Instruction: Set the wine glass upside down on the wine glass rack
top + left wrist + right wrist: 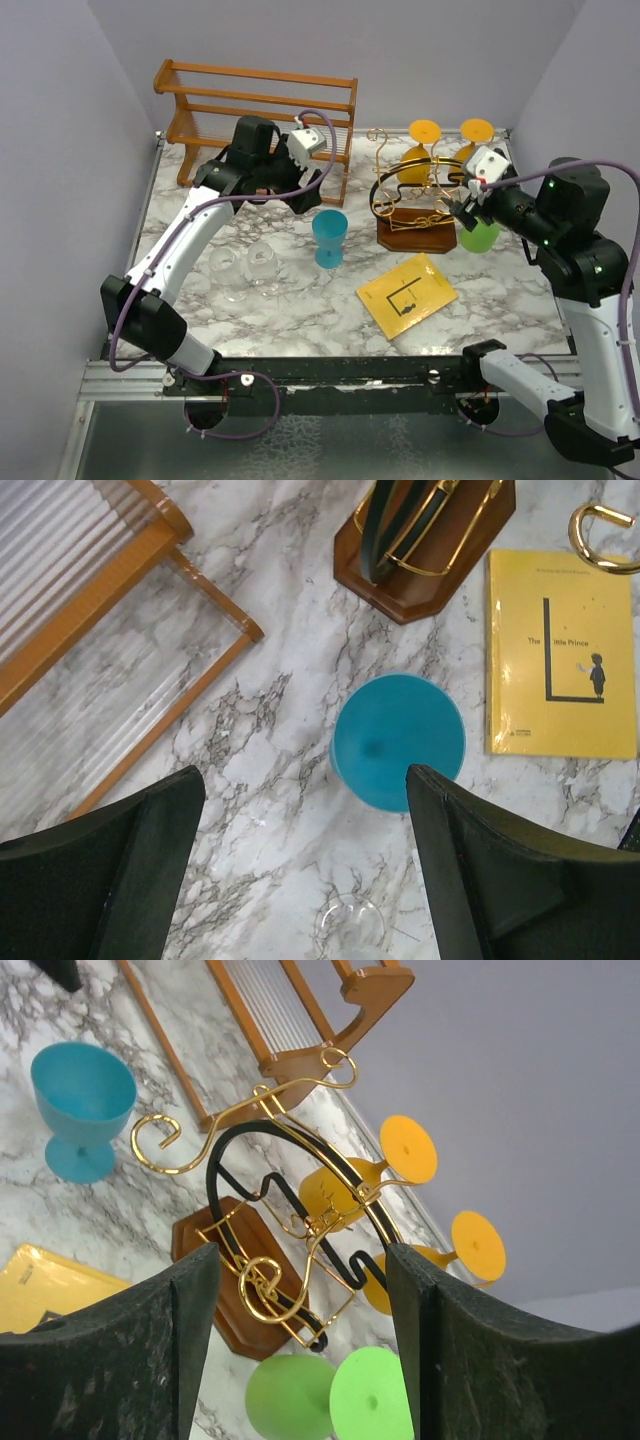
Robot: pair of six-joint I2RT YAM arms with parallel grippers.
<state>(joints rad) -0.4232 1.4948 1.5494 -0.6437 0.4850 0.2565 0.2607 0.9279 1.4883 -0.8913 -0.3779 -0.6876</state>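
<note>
Hovering right pincer (465,213), glass (480,238) seemingly beneath

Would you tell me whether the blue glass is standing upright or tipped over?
Upright: the blue glass stands on its foot, mouth up.

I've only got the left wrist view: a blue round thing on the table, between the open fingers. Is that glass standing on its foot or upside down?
Observer: On its foot. The right wrist view shows the blue glass upright, bowl open upward.
Operator: How full is the rack? I only see part of it.
Observer: Two orange glasses hang upside down on the far side of the wine glass rack.
Operator: And the right arm?
Observer: The right gripper is open at the rack's right side, with a green glass right by its fingers.
</note>
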